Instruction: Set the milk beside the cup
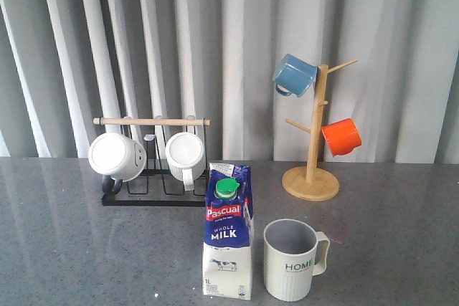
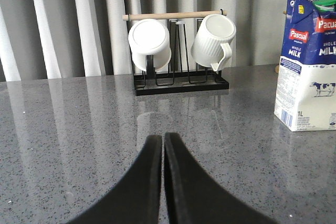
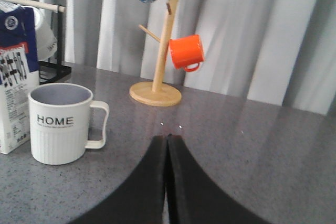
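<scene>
Both grippers sit low over the table with nothing in them: the left gripper (image 2: pixel 163 141) has its dark fingers pressed together so that only a thin seam shows, and the right gripper (image 3: pixel 167 141) is closed the same way. Neither touches anything, and neither arm shows in the front view, so both seem pulled back out of the way.

Nearest the front edge of the grey speckled table (image 1: pixel 64 263) stands the milk (image 1: pixel 229 233), upright, with its green cap toward the camera. Just beside it, on the robot's right, stands the cup (image 1: pixel 290 259), mouth up, its handle turned away from the carton so the two bodies can stand close. A narrow gap seems to separate them. Judged from this layout, the carton already stands where the task wants it, and the closed, withdrawn grippers fit a finished placement.

Farther back on the left, a black wire rack (image 1: pixel 153 195) with a wooden rail holds two white mugs (image 1: pixel 117 156) tipped on their sides, probably to drain. Back on the right, a wooden mug tree (image 1: pixel 313 134) carries a blue mug (image 1: pixel 294 75) high up and an orange mug (image 1: pixel 341 137) lower down, each hung by its handle. Grey curtains (image 1: pixel 237 34) close off the scene behind.
</scene>
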Robot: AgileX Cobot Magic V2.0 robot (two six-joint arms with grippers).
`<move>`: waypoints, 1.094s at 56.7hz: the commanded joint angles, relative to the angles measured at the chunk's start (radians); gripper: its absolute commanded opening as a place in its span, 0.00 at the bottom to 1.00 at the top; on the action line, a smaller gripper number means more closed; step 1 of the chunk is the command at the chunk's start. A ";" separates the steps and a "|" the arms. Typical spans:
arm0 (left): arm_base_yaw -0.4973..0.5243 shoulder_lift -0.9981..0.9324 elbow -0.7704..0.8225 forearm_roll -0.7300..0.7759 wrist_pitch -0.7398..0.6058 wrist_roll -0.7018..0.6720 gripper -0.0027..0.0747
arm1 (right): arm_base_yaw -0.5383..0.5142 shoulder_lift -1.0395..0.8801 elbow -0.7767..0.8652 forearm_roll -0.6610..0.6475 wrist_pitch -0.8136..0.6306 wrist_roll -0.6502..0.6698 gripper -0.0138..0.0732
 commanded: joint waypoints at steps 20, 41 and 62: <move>-0.008 -0.012 -0.020 -0.008 -0.069 -0.001 0.03 | -0.188 -0.377 0.222 -0.091 -0.020 0.235 0.15; -0.008 -0.012 -0.020 -0.008 -0.069 -0.001 0.03 | -0.193 -0.376 0.222 -0.111 -0.017 0.235 0.15; -0.008 -0.012 -0.020 -0.008 -0.069 -0.001 0.03 | -0.193 -0.377 0.222 -0.130 -0.016 0.235 0.15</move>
